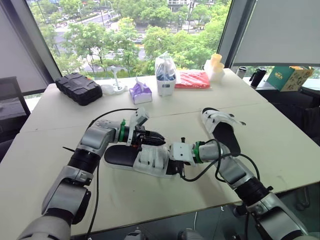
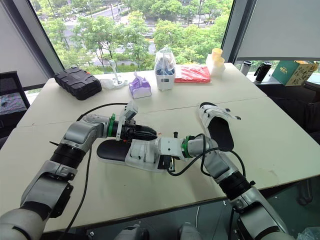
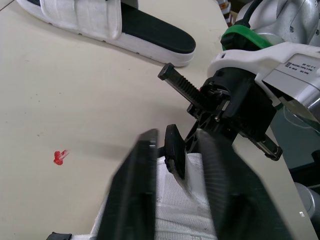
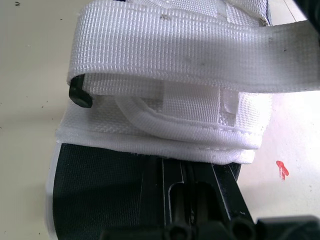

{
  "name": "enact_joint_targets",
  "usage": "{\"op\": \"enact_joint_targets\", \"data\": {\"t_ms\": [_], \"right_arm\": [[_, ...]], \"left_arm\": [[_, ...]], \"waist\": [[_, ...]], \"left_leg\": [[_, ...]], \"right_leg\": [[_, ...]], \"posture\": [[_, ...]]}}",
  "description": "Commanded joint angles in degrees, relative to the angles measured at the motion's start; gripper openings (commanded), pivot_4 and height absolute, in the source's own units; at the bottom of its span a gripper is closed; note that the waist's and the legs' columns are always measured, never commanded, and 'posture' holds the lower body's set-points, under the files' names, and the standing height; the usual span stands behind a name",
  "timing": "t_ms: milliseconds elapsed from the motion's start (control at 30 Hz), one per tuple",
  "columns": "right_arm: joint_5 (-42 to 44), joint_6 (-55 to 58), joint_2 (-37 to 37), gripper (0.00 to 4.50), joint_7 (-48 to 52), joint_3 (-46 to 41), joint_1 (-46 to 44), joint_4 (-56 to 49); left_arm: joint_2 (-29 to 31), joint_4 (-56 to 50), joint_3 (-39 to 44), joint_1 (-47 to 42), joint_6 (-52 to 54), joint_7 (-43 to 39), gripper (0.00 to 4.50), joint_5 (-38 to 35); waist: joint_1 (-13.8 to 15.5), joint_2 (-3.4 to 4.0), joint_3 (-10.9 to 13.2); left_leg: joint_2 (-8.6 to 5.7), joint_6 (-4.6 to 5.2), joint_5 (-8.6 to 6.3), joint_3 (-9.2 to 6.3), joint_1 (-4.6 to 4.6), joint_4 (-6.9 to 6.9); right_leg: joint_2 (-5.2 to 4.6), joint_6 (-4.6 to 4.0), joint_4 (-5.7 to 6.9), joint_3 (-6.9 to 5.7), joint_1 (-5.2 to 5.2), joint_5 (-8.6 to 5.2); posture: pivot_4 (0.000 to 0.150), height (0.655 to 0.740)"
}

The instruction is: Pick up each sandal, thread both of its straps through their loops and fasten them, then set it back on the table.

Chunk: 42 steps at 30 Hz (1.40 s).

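One sandal (image 1: 120, 156) with a black footbed and white straps (image 1: 152, 159) lies across the middle of the table. My left gripper (image 1: 159, 139) reaches over it from the left, open, with its fingers (image 3: 135, 190) on either side of a white strap (image 3: 180, 210). From the right, my right gripper (image 1: 173, 163) is shut over this sandal's footbed, its fingertips at the edge of the straps; the wide upper strap (image 4: 190, 50) crosses just beyond its fingers. The second sandal (image 1: 222, 131) lies flat farther right with its straps loose, and it is also in the left wrist view (image 3: 115, 25).
Along the far edge stand a black case (image 1: 78, 88), a purple tissue pack (image 1: 140, 93), a white bagged container (image 1: 165, 77), a red packet (image 1: 192, 79) and yellow cups (image 1: 216, 64). A black cable (image 1: 107, 112) loops across the table behind my left arm.
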Motion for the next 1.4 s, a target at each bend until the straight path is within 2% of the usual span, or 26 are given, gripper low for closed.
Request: {"op": "enact_joint_targets", "data": {"t_ms": [33, 367, 533, 1000, 1333, 1367, 1400], "right_arm": [[-3.0, 2.1, -1.1, 0.00, 0.4, 2.2, 2.1, 3.9], [-2.9, 2.4, -1.2, 0.00, 0.5, 2.2, 2.4, 3.4], [-2.8, 2.6, -1.3, 0.00, 0.8, 2.2, 2.9, 2.8], [-2.9, 3.5, -1.8, 0.00, 1.0, 1.8, 3.7, 1.3], [-3.0, 3.7, -2.0, 0.00, 1.1, 1.7, 4.1, 0.9], [-3.0, 3.7, -2.1, 0.00, 1.1, 1.7, 4.1, 0.8], [-3.0, 3.8, -2.1, 0.00, 1.0, 1.7, 4.1, 0.8]], "left_arm": [[0.0, -1.0, 0.6, -1.4, 0.4, -1.0, 0.07, -0.4], [-1.3, 0.4, 7.0, -4.8, 7.4, -2.4, 0.07, -7.4], [-1.8, 2.3, 7.7, -5.7, 5.2, -3.6, 0.07, -7.6], [-5.0, 18.2, 5.4, -5.9, -14.8, 2.5, 0.07, 3.5], [-6.8, 23.5, 0.4, -4.9, -25.6, 1.4, 0.07, 11.7], [-6.9, 23.8, -0.1, -4.8, -26.1, 1.1, 0.71, 12.2], [-6.9, 24.0, -0.8, -4.8, -26.7, 1.2, 1.03, 13.3]], "waist": [[0.0, 0.00, 0.0], [0.0, 0.00, 0.0], [0.0, -0.01, 0.0], [0.2, -0.01, 0.0], [0.4, -0.03, -0.1], [0.5, -0.05, -0.1], [0.4, -0.04, -0.1]], "left_leg": [[0.00, 0.00, 0.00, 0.00, 0.00, 0.00], [0.00, 0.00, 0.00, 0.00, 0.00, 0.02], [-0.01, 0.00, 0.00, 0.00, 0.00, 0.02], [-0.03, 0.00, 0.00, 0.00, -0.04, 0.06], [-0.04, 0.00, 0.00, 0.00, -0.02, 0.12], [-0.04, 0.00, 0.00, 0.00, -0.02, 0.13], [-0.04, 0.00, 0.00, 0.00, -0.01, 0.13]], "right_leg": [[0.00, 0.00, 0.00, 0.00, 0.00, 0.00], [0.02, 0.20, 0.01, -0.01, 0.00, 0.03], [0.04, 0.14, 0.01, -0.01, 0.00, 0.08], [0.02, 0.14, 0.01, -0.01, -0.01, 0.09], [0.02, 0.15, 0.01, -0.02, 0.06, 0.08], [0.02, 0.15, 0.01, -0.02, 0.07, 0.08], [0.02, 0.16, 0.01, -0.02, 0.08, 0.08]], "posture": [[0.150, 0.7400], [0.150, 0.7400], [0.150, 0.7400], [0.150, 0.7400], [0.150, 0.7400], [0.150, 0.7400], [0.150, 0.7400]]}}
